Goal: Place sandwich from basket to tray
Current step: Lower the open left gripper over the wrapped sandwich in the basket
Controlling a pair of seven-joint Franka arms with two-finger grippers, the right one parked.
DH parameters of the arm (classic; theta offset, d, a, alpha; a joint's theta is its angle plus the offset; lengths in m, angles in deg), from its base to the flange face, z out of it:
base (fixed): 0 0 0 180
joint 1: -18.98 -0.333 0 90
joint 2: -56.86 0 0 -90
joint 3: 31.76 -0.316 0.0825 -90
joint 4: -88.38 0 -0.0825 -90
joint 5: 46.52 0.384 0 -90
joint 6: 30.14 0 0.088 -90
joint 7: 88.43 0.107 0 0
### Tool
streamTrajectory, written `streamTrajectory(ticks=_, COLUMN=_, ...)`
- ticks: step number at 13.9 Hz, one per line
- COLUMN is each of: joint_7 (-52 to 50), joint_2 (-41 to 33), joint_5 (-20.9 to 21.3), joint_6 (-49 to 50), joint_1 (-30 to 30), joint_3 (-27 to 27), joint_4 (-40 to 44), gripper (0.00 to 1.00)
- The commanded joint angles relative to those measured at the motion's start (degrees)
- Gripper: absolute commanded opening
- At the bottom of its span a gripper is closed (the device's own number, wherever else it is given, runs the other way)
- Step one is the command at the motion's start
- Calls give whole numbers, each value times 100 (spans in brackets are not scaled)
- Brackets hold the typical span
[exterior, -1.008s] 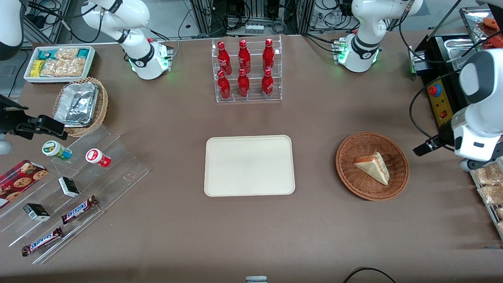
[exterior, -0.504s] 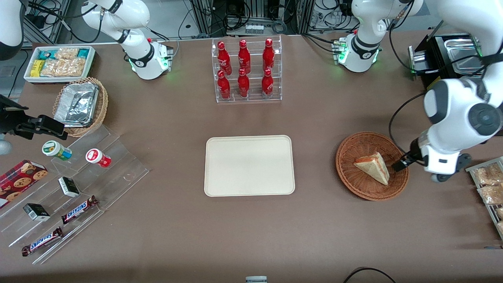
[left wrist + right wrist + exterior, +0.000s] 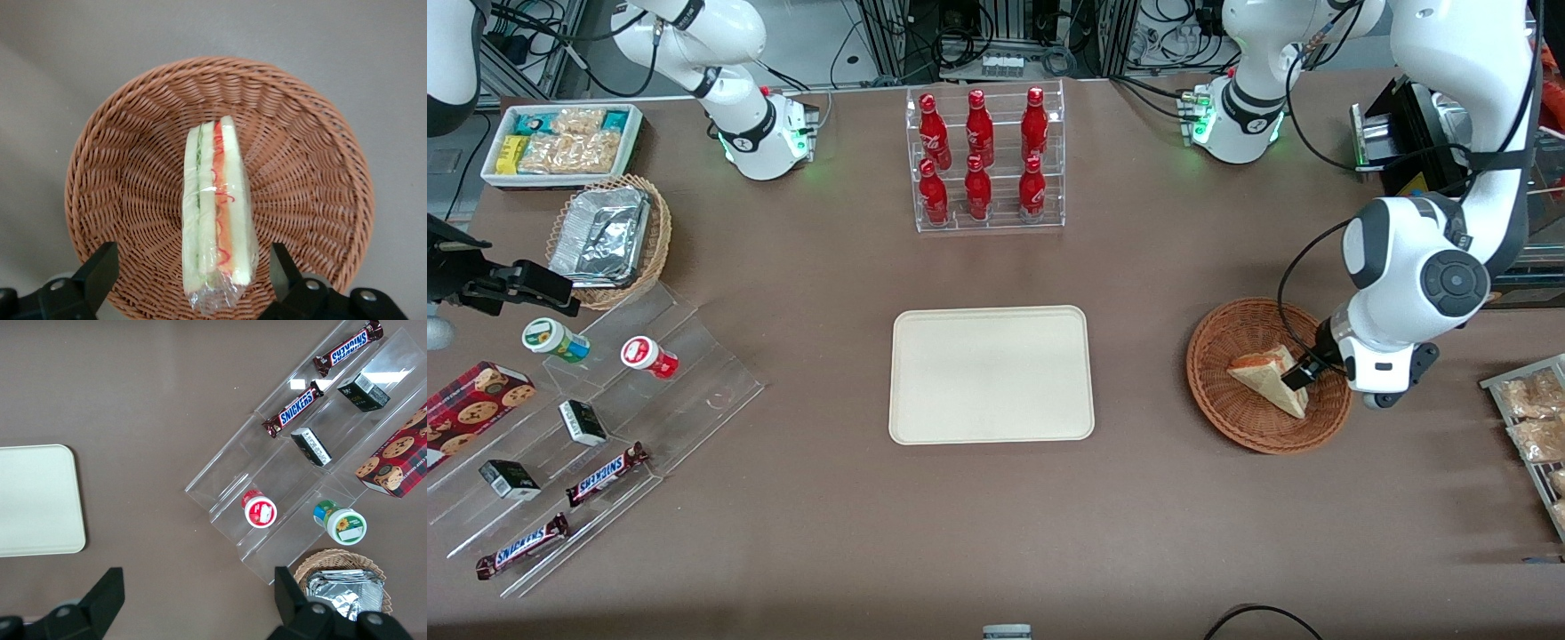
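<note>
Wrist view shows my gripper point(image 3: 190, 280) spread wide above the sandwich point(image 3: 217, 213), one finger point(image 3: 100, 270) on each side of it and neither touching. It is a clear-wrapped wedge on edge, with pale bread slices and green and red-orange filling stripes, lying in the middle of the reddish-brown woven basket point(image 3: 133, 120). Toward the parked arm's end sits the cream tray point(image 3: 991, 373), bare.

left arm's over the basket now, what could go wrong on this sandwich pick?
1. The sandwich stands on edge in slippery-looking clear wrap; the open gripper straddles one end only, so it may pivot or slip out.
2. The fingers are close to the basket rim; descending could snag the wicker.
3. The tray sits well apart, so a weak grip may drop it.
</note>
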Motion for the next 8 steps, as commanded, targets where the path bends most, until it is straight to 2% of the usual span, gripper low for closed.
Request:
streamTrajectory(ticks=1, joint_7=-239, joint_2=-116, joint_5=-42, joint_6=-310, joint_1=38, joint_3=-18, joint_4=-239, gripper=100)
streamTrajectory(ticks=8, joint_7=-309, joint_2=69, joint_5=-51, joint_6=-803, joint_1=143, joint_3=-10, joint_4=-388, gripper=100)
